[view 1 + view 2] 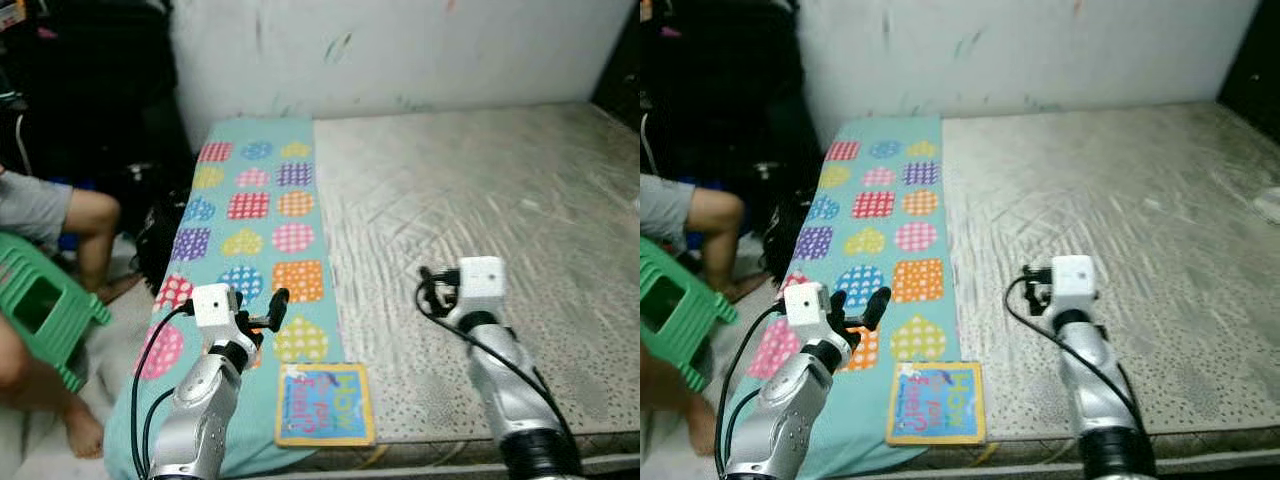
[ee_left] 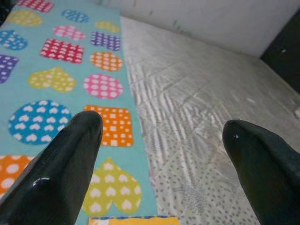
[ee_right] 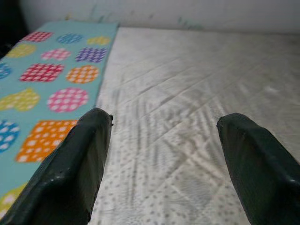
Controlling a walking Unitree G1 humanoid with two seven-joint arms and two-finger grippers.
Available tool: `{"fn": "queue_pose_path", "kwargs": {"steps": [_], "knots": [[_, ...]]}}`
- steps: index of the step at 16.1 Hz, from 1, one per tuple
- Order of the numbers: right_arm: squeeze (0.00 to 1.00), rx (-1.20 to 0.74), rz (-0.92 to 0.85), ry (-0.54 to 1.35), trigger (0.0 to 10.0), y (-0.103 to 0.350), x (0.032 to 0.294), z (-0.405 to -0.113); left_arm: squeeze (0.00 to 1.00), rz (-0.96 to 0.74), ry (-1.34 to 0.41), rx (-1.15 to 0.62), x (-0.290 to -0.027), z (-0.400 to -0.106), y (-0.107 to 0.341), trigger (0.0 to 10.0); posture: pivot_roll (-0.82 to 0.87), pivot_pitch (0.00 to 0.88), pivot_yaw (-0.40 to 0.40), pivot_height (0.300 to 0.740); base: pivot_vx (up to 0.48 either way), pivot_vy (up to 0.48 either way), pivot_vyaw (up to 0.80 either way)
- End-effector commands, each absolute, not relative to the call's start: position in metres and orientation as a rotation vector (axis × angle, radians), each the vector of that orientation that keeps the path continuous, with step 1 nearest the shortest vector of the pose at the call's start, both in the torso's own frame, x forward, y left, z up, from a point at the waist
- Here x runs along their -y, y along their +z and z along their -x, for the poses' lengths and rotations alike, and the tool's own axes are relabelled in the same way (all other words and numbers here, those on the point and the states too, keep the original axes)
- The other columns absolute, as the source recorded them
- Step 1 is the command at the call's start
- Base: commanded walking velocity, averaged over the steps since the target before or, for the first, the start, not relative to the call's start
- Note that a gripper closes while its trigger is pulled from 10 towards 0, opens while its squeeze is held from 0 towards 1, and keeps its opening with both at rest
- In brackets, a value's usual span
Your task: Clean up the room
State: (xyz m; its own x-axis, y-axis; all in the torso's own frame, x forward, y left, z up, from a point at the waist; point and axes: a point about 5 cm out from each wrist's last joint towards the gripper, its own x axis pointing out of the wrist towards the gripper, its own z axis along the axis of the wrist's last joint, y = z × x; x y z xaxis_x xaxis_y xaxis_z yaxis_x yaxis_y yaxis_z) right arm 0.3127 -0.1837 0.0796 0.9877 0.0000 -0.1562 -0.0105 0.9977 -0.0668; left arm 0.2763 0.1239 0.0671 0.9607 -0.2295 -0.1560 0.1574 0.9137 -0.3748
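Far left: person seated (image 1: 40, 215) on the floor, knee bent, beside a green plastic stool (image 1: 42, 305) lying tilted next to the bed.

Left strip of the bed: teal blanket (image 1: 250, 215) printed with coloured hearts, circles and squares, spread flat from the wall end to the near edge, draping over the bed's left side. Right border of the blanket running straight along the bare mattress (image 1: 480, 200).

Near edge of the bed: picture book (image 1: 325, 403), flat, cover up, blue with a yellow border. Resting mostly on the blanket's near right corner, right edge over the mattress seam. Just beside the left arm, not touched by it.

Left end effector (image 1: 265, 308): raised over the near part of the blanket, above an orange patch and a yellow heart patch. Fingers (image 2: 61, 173) spread wide, holding nothing. Book's top border visible between them in the left wrist view.

Right end effector (image 3: 164, 154): raised over the bare mattress, right of the blanket border, well apart from the book. Fingers (image 3: 75, 164) spread wide, holding nothing.

Mattress: grey, quilted, dotted pattern, extending to the white marked wall (image 1: 400, 50) at the far end.
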Motion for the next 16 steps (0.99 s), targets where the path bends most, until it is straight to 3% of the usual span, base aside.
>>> {"fn": "queue_pose_path", "kwargs": {"steps": [1, 8, 16], "knots": [[0.00, -0.140, 0.060, 0.038, 10.0, 0.084, 0.172, -0.316, 0.00, 0.374, -0.177, -0.199, -0.128, -0.275, 0.066, 10.0, -0.09, 0.000, 0.046, 0.740, 0.000, 0.000, 0.00], [0.00, -0.118, 0.033, 0.046, 10.0, 0.089, 0.168, -0.318, 0.00, 0.356, -0.169, -0.209, -0.131, -0.275, 0.068, 10.0, -0.09, 0.000, 0.044, 0.740, 0.000, 0.000, 0.00], [0.00, -0.244, 0.032, 0.088, 10.0, 0.063, 0.161, -0.286, 0.00, 0.267, -0.056, -0.252, -0.184, -0.254, 0.063, 10.0, -0.07, 0.000, 0.054, 0.740, 0.000, 0.000, 0.00]]}}
